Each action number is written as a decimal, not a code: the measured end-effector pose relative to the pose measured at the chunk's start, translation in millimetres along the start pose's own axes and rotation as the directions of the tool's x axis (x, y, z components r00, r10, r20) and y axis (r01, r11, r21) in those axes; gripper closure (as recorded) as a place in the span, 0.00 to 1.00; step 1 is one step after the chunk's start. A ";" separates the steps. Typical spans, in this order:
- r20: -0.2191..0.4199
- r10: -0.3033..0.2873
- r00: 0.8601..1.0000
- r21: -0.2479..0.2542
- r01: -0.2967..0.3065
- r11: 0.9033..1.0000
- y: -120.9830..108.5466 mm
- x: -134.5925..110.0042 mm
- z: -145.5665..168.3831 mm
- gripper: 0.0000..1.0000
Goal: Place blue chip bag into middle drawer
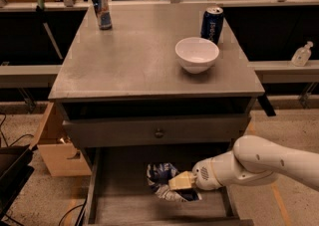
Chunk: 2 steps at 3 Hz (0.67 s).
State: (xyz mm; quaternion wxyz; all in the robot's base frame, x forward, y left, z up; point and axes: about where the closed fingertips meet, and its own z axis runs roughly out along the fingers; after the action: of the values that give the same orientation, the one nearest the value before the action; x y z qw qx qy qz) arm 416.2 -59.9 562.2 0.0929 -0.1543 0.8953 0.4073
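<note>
The gripper (180,182) is clamping its jaws on the blue chip bag (160,174), which is jutting leftward, low inside the middle drawer (127,211).

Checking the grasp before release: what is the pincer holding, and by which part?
The pincer, low inside the open middle drawer, appears to grip the blue chip bag by its edge nearest the arm.

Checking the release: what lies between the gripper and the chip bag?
Nothing. In the camera view the gripper sits right against the chip bag, inside the open drawer.
</note>
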 end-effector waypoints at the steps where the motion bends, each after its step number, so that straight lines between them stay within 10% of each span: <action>1: 0.004 0.098 0.995 0.006 -0.098 0.995 -20.0 1.6 25.0 1.00; 2: -0.014 0.159 0.987 0.004 -0.159 0.987 -31.1 -1.0 48.1 1.00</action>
State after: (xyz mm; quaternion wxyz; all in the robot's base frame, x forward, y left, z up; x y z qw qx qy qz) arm 430.0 -42.5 509.4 0.0542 -0.0853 0.9060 0.4110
